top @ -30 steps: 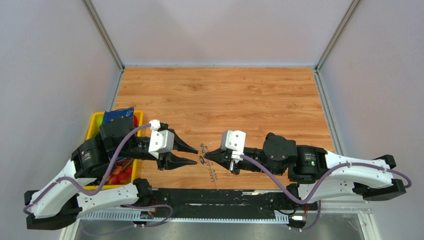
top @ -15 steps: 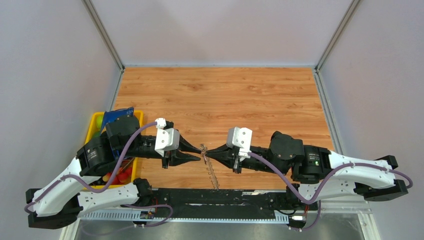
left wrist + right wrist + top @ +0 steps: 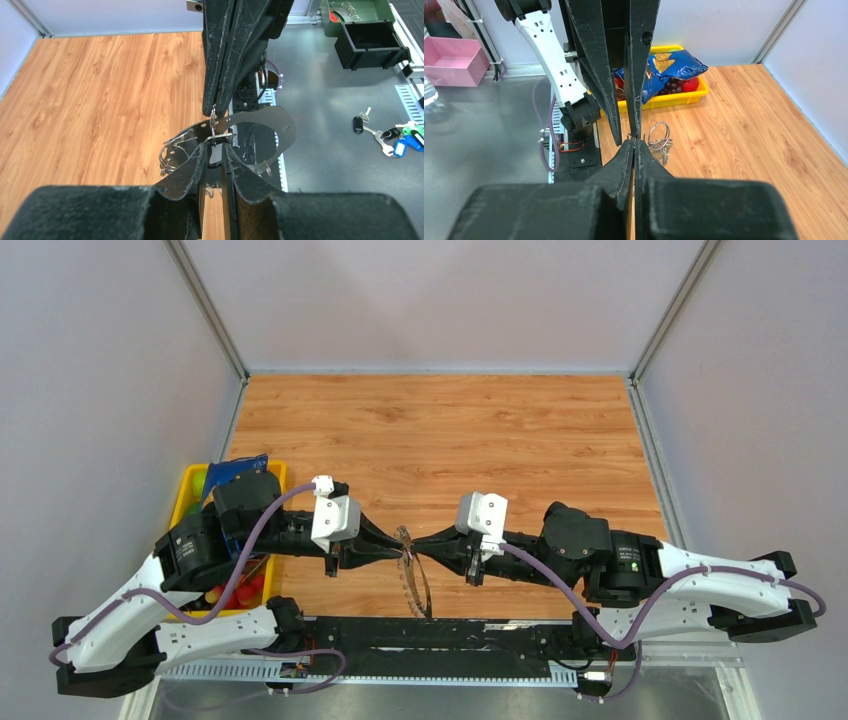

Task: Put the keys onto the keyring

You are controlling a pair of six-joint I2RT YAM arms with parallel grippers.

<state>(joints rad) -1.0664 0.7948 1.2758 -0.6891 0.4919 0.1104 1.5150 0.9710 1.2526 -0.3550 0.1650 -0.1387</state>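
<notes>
Grey metal keyring (image 3: pixel 282 122) dangles from the right pincer (image 3: pixel 214 107), clamped on its rim — steadied for the left pincer (image 3: pixel 213 147) at nine o'clock, grip unclear.

The tabletop (image 3: pixel 450 430) is orange-brown with a wood-grain pattern. The left claw (image 3: pixel 397 544) and right claw (image 3: pixel 416 543) are black, and the arms (image 3: pixel 190 635) are white and black. The keyring (image 3: pixel 287 125) is grey metal. At the left, a yellow bin (image 3: pixel 190 485) holds a blue bag (image 3: pixel 238 467) and red fruit (image 3: pixel 240 592).
</notes>
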